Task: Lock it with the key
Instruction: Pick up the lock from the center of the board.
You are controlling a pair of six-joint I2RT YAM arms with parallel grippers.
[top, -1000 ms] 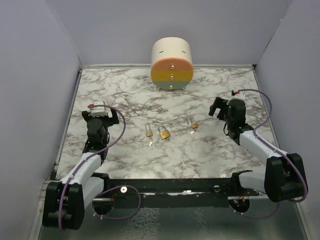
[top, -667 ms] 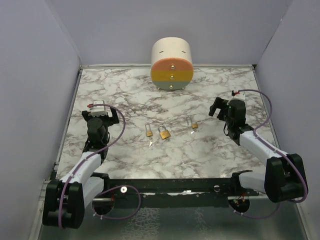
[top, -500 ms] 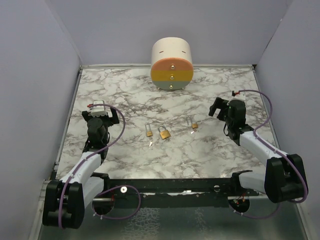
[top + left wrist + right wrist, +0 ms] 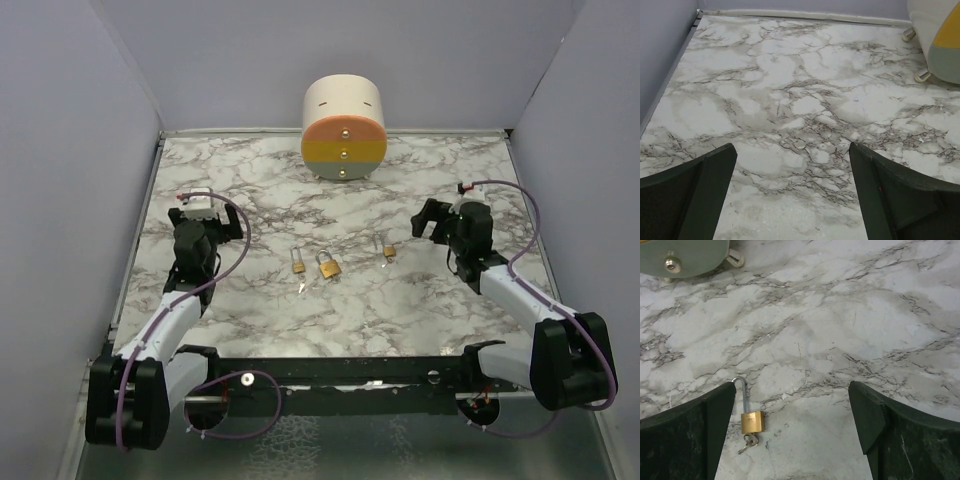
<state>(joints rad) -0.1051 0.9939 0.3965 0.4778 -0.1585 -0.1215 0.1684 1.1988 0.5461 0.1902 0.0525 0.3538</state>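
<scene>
We see a drum [image 4: 343, 125] at the back, well apart from three padlocks [image 4: 329, 266] mid-table. Left gripper [image 4: 204, 222] and right gripper [image 4: 792, 387] gape wide, empty; the rightmost padlock [image 4: 752, 421], key [image 4: 750, 441] inserted, lies near the right one.

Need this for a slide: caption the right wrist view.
Open right claw above a brass padlock with its key on marble table.
</scene>
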